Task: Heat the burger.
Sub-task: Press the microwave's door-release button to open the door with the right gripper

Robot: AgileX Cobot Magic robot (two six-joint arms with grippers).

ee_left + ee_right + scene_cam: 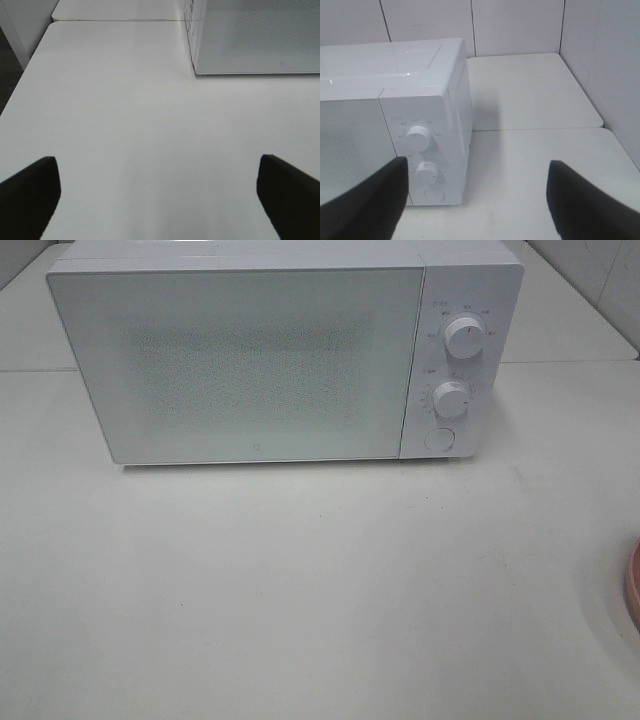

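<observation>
A white microwave (250, 360) of boxy shape with softly rounded corners stands on a matte white table (300, 590), and its door is closed. The door (235, 365) is a flat, pale grey-green pane with a fine dotted mesh in its middle, smooth and a little glossy. At the right of the door is a narrow white control panel, which carries a round ribbed upper knob (465, 337), under it a similar lower knob (452, 400), and at the bottom a flat round button (439, 438). The top of the microwave is smooth plastic and shines a little. In front of the microwave and far to its right side, only a curved piece of a pink plate (634, 585) shows at the border of the high view. The burger appears in none of the views, so I cannot tell where it is. The left gripper (157, 165) hangs over the bare table in front of the microwave, towards its left front corner; its dark, blunt fingers (30, 195) are spread wide and there is only table between them. The right gripper (477, 165) is in front of the microwave on the control panel side; its black fingers (585, 205) are also spread apart and hold nothing. Behind the microwave a thin seam crosses the table, and plain pale wall panels rise there.
</observation>
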